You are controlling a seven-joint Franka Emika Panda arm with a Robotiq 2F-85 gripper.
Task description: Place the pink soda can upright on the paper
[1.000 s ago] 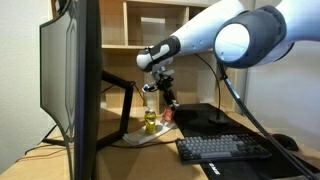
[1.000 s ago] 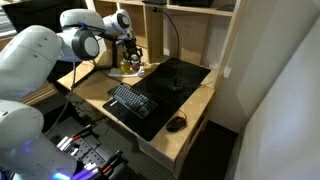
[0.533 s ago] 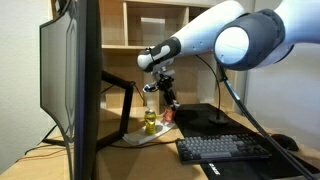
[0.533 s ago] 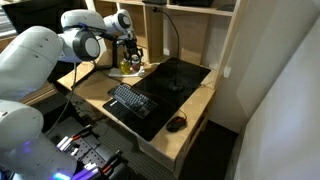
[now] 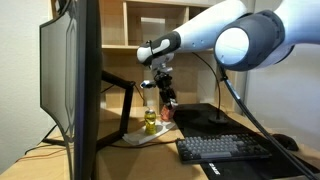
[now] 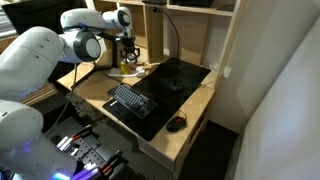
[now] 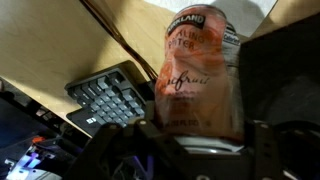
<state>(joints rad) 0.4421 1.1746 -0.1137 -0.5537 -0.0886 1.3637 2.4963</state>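
Observation:
The pink soda can (image 7: pixel 195 75) fills the wrist view, held between my gripper's (image 7: pixel 196 135) dark fingers. In an exterior view the gripper (image 5: pixel 163 100) hangs from the arm above the desk, and a bit of the pink can (image 5: pixel 167 113) shows at its lower end. The grey-white paper (image 5: pixel 140 138) lies on the desk just below and beside it. In an exterior view the gripper (image 6: pixel 129 60) is over the paper (image 6: pixel 124 73) at the desk's back corner. Whether the can touches the paper is hidden.
A yellow soda can stands on the paper next to the gripper. A monitor (image 5: pixel 70 80) is close by, with a black keyboard (image 5: pixel 225 150) on a black mat (image 6: pixel 170 80), a mouse (image 6: pixel 176 124), and shelves behind.
The arm's wrist has risen slightly with the can still held. Nothing else has moved.

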